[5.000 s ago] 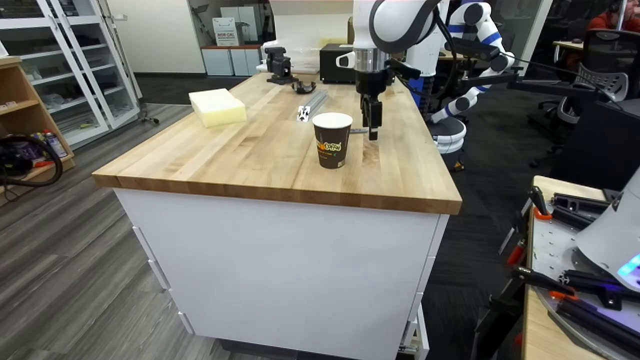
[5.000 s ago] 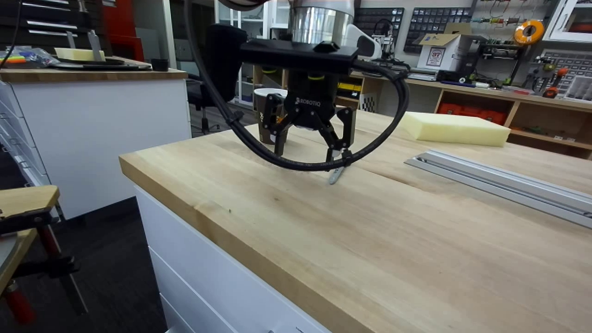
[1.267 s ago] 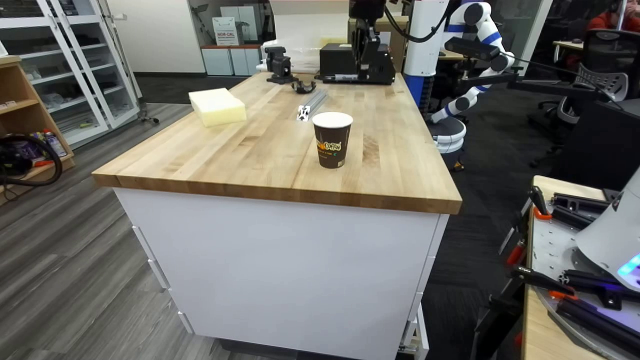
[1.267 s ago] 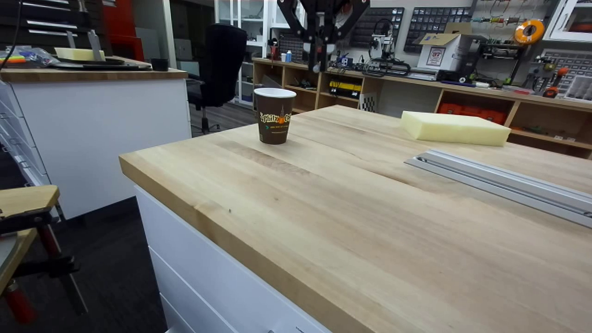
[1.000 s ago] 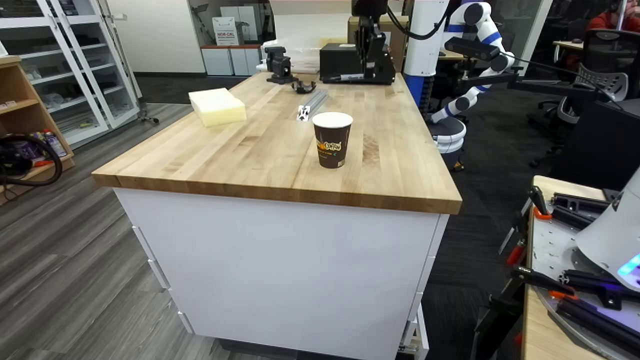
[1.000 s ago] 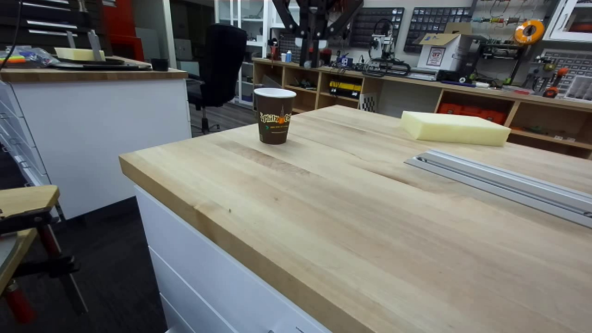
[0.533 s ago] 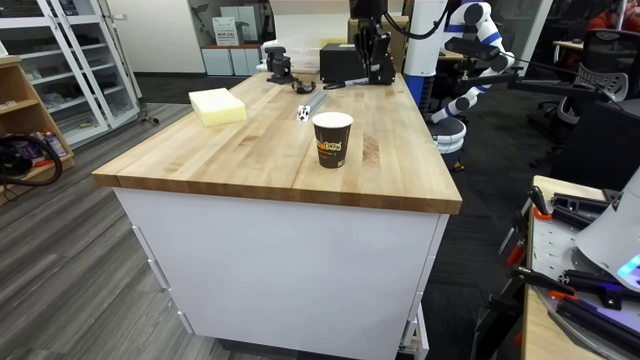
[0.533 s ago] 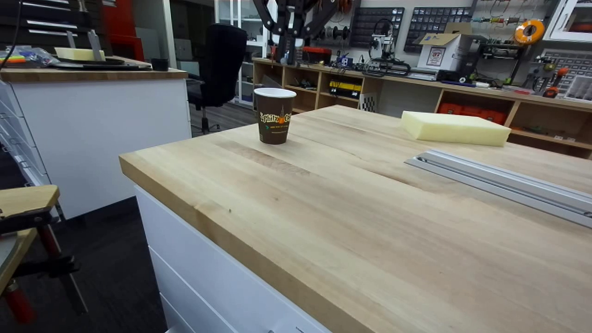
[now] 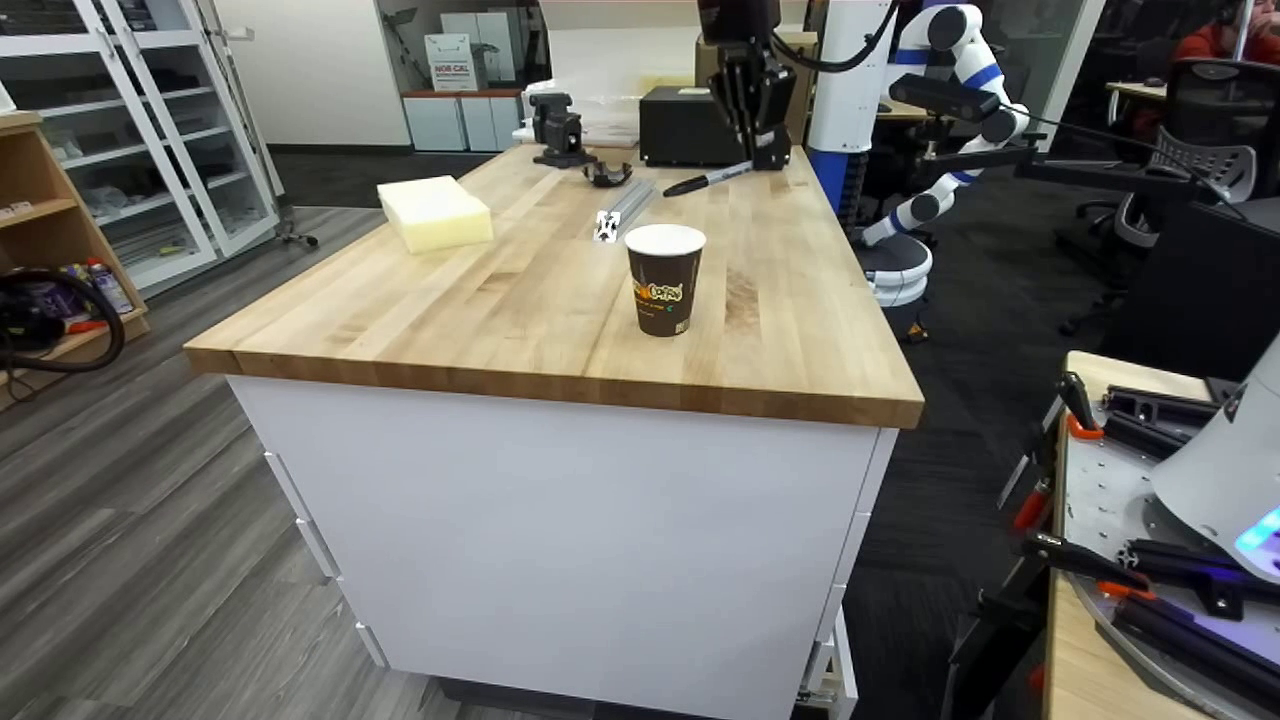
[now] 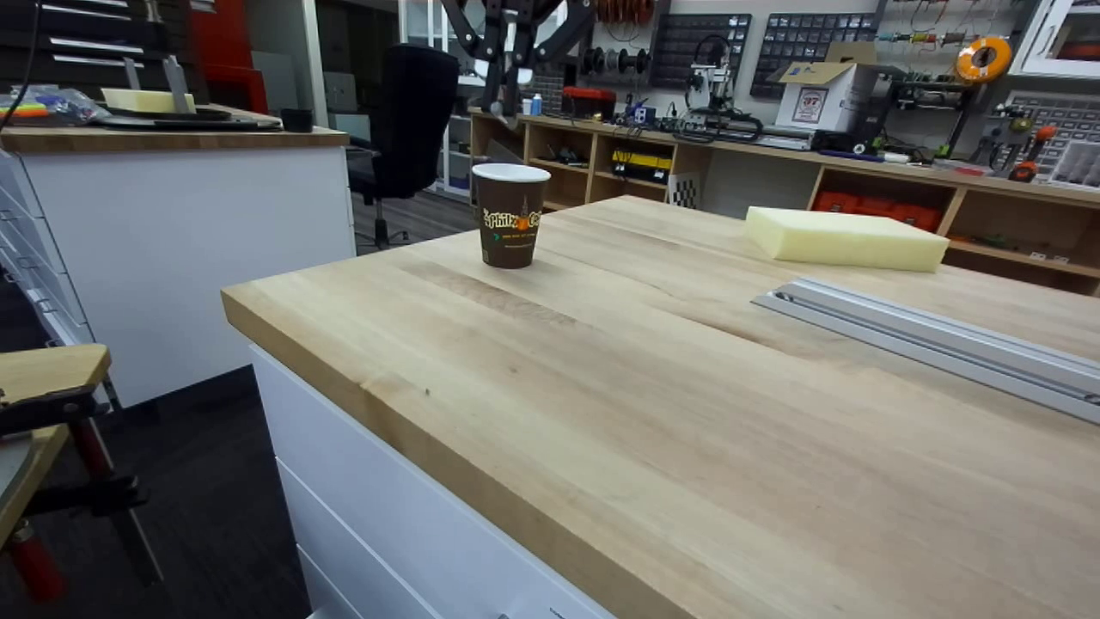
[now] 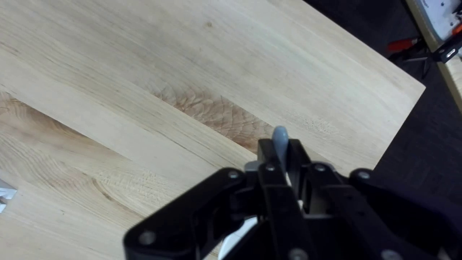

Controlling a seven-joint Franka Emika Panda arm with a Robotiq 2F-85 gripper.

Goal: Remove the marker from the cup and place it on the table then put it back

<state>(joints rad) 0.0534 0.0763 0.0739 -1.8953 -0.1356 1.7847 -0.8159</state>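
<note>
Above the light-wood table (image 9: 480,320) my gripper (image 11: 281,148) is shut on the marker (image 11: 280,134), whose rounded grey end pokes out between the fingertips. In an exterior view the marker (image 9: 708,179) slants down from the gripper (image 9: 757,155), its black end lowest and away from the fingers. The dark brown cup (image 9: 665,290) with a white rim stands upright on the table in both exterior views. The gripper (image 10: 505,96) is higher than the cup (image 10: 509,219) and apart from it. A slice of the white cup rim (image 11: 235,235) shows behind the fingers in the wrist view. The cup's inner bottom is hidden.
A pale yellow block (image 10: 846,241) and a long aluminium profile (image 10: 928,344) lie on the table. Farther back stand a black box (image 9: 680,128) and a black clamp-like device (image 9: 558,130). The table's near edge (image 9: 555,390) runs in front of the cup.
Five seconds ago the gripper was low, jaws apart, at the marker on the table; now it is raised and grips it. Lately it moved left in an exterior view, and the marker's black end swung into sight.
</note>
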